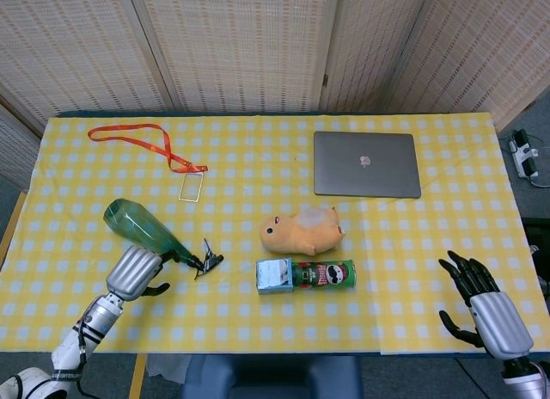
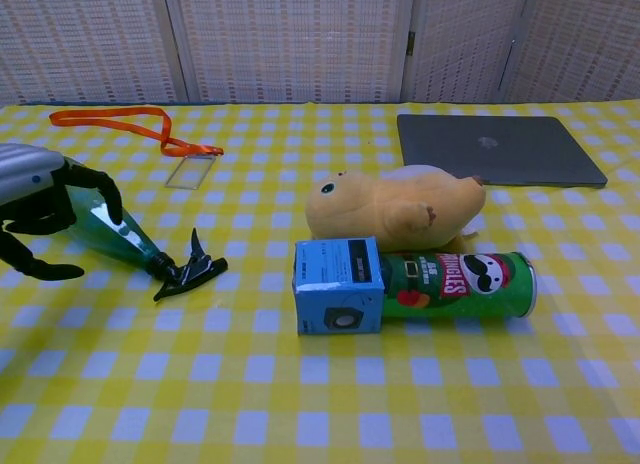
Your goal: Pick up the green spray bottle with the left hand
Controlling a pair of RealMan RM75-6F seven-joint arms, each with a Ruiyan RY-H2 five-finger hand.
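The green spray bottle (image 1: 137,223) lies on its side on the yellow checked cloth at the left, its black trigger head (image 1: 206,262) pointing right. In the chest view the bottle's neck (image 2: 118,234) shows past my left hand (image 2: 35,199), which covers the wide body. The dark fingers arch over the bottle and the thumb (image 2: 30,267) curls below, apart from it. The head view puts my left hand (image 1: 136,273) just on the near side of the bottle. My right hand (image 1: 485,309) is at the table's near right corner, fingers spread and holding nothing.
A Pringles can (image 1: 322,274) with a blue box (image 1: 273,275) at its end lies mid-table, behind it a yellow plush (image 1: 301,231). A closed laptop (image 1: 367,163) sits back right. An orange lanyard (image 1: 146,145) with a badge lies back left.
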